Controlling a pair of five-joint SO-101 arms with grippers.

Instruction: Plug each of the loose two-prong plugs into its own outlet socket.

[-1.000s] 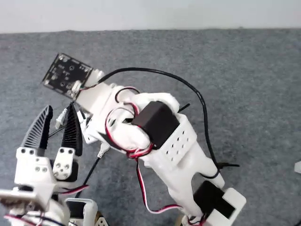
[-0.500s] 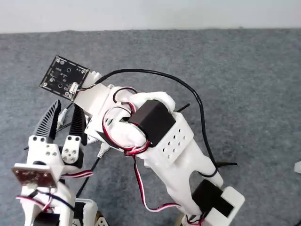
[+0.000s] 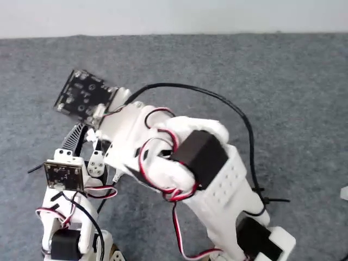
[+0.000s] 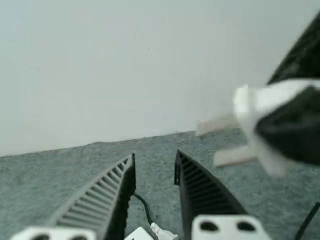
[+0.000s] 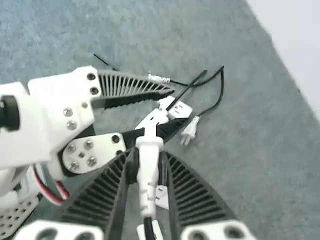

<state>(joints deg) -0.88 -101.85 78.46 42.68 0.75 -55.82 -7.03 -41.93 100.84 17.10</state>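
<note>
**Right gripper** (image 5: 148, 153): its 2 black ribbed fingers (image 5: 102, 192) are clamped on 1 white two-prong plug (image 5: 146, 172), pinched by the body with its cord end toward the wrist. In the left wrist view the same plug (image 4: 256, 120) sits at the side, its 2 flat prongs (image 4: 218, 125) bare and level above the carpet.

**Left gripper** (image 5: 177, 106): its 2 fingers are spread apart. From its own wrist camera the gripper (image 4: 154, 161) points toward the pale wall, the gap between the fingers (image 4: 107, 205) plain to see. In the high view it (image 3: 84, 137) lies at the lower left, partly under the right arm's white body.

**Task items near the tools:**
- 1 small white block (image 5: 175, 109) lies on the carpet, well below the left gripper's fingertips. Neither finger touches it.
- 1 loose plug (image 5: 189, 131) on a black cord (image 5: 212, 102) lies on the grey carpet (image 3: 283, 81), apart from both grippers.
</note>
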